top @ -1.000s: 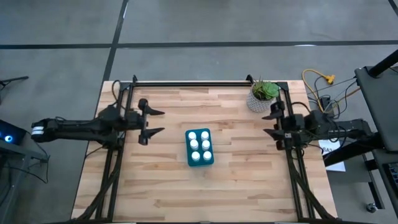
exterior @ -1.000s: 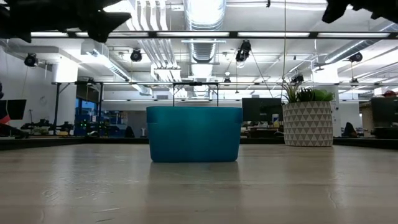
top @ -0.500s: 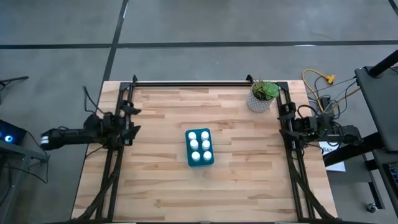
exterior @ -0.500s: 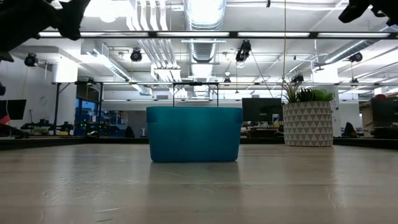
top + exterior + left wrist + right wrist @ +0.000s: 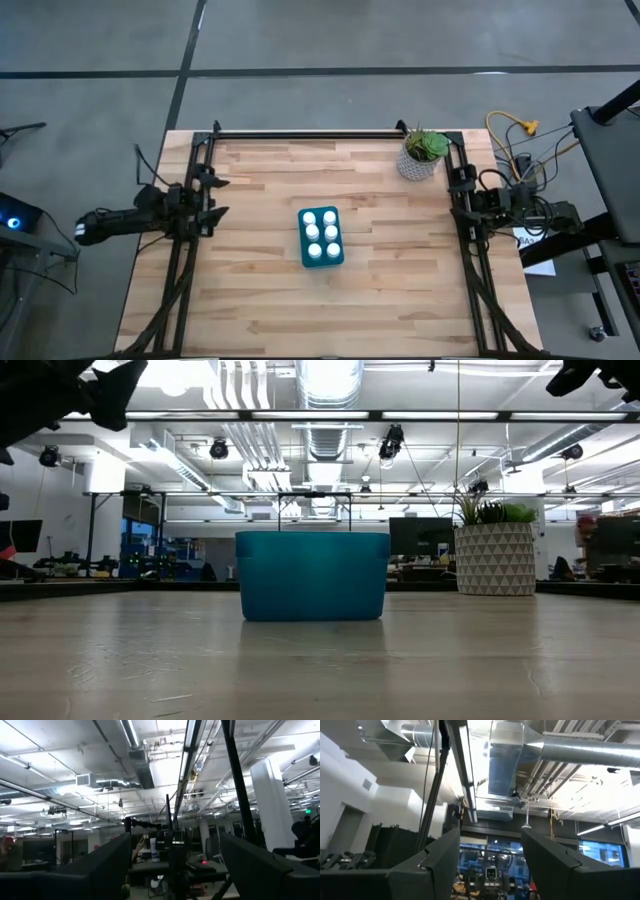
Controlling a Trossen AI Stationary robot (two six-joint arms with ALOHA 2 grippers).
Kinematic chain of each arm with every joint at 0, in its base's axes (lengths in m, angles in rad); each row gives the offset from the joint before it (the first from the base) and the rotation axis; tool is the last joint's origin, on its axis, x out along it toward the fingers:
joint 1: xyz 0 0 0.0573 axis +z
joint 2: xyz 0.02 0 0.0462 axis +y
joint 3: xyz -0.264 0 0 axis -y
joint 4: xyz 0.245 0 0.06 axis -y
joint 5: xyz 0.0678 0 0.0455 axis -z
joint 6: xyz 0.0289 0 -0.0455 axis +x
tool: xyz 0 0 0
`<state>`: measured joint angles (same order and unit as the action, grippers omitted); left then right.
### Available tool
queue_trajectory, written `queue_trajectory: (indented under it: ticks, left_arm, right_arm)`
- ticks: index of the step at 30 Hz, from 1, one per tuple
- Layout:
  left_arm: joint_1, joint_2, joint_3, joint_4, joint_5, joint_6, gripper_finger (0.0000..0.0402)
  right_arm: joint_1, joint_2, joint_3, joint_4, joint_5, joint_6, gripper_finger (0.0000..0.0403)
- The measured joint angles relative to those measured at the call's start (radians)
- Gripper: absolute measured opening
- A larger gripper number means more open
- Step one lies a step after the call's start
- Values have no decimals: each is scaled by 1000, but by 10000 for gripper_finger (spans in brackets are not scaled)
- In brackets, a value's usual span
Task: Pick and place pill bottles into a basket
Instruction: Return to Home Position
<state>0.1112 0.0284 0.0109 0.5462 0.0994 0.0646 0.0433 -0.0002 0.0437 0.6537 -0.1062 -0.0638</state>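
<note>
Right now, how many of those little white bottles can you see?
6 pill bottles, all standing in the teal basket, in two rows of three. None shows outside it.

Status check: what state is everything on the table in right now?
pill bottles: six, upright, caps up, inside the basket.
basket: upright, holding all six.
left gripper: open, empty, at the left side of the table.
right gripper: open, empty, at its right side.
plant pot: upright, far right corner.
</note>
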Motion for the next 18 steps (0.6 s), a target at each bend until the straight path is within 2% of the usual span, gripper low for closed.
queue_trajectory:
  ticks: [4, 11, 18]
  left_arm:
    - [0, 2, 1, 20, 1, -4, 288]
    - [0, 2, -2, 11, 2, -6, 288]
    - [0, 1, -2, -24, 4, -6, 288]
  right_arm:
    - [0, 0, -3, -32, 2, 8, 206]
    - [0, 1, -35, -52, 107, 5, 206]
    - [0, 0, -35, -101, 106, 16, 206]
